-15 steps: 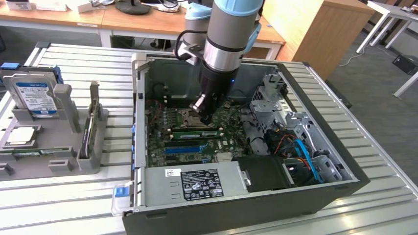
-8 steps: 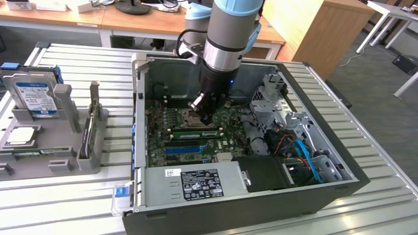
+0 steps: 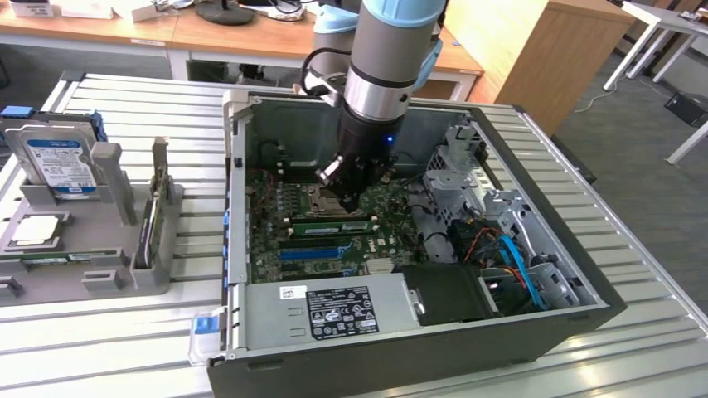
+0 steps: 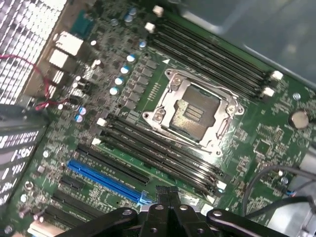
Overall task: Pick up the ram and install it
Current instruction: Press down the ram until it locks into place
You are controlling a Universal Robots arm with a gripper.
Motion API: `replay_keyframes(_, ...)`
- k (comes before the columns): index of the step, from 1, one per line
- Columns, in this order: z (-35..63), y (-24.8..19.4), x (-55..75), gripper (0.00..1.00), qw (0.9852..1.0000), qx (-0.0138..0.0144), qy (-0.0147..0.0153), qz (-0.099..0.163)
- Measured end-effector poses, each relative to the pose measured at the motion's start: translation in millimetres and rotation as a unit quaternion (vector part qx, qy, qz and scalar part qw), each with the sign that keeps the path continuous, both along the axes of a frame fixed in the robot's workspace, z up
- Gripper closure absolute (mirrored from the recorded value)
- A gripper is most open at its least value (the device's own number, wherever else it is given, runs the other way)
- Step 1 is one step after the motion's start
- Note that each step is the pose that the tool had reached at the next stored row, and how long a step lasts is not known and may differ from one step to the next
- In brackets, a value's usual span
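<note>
- The end effector [image 3: 351, 204] is shut tight, its fingers pressed together with nothing visibly held between them. In the wrist view the closed tips [image 4: 166, 196] sit over the motherboard [image 4: 247, 143] with no green board in their grip.
- The ram [image 3: 330, 223] appears as a narrow green stick standing in a memory slot, directly beneath the end effector's tips and just to the near side of them. Whether the tips touch its top edge cannot be told.
- Its long axis runs crosswise under the end effector, parallel to the blue expansion slot [image 3: 321, 251], which lies just beyond the ram on the side away from the CPU socket [image 3: 322, 197].
- The socket sits immediately on the other side of the tips, so the end effector hangs between the socket and the ram's slot.
- A second bank of empty black memory slots [image 4: 212, 52] lies past the socket, well apart from the end effector.
- The arm [image 3: 382, 75] reaches steeply down into the open computer case [image 3: 531, 327], wrist close to vertical and fingers pointing at the board. The case lies on its side on the desk [image 3: 652, 274].
</note>
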State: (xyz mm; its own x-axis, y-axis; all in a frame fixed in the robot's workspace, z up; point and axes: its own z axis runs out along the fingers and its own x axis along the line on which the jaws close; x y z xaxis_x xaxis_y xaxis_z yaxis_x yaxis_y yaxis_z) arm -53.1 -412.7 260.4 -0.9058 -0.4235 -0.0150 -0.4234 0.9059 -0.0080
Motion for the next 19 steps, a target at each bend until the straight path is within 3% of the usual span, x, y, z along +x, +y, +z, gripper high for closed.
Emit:
replay_keyframes(5,-0.3,0.0,0.0,0.9,0.9993,0.0001,0.0,-0.039)
replay_keyframes(10,-0.8,0.0,0.0,0.9,0.997,0.0001,-0.0001,-0.077)
replay_keyframes(14,-1.2,0.0,0.0,0.9,0.9939,0.0001,-0.0001,-0.11)
replay_keyframes(19,-1.8,0.0,0.0,0.9,0.9884,0.0,0.0,-0.152)
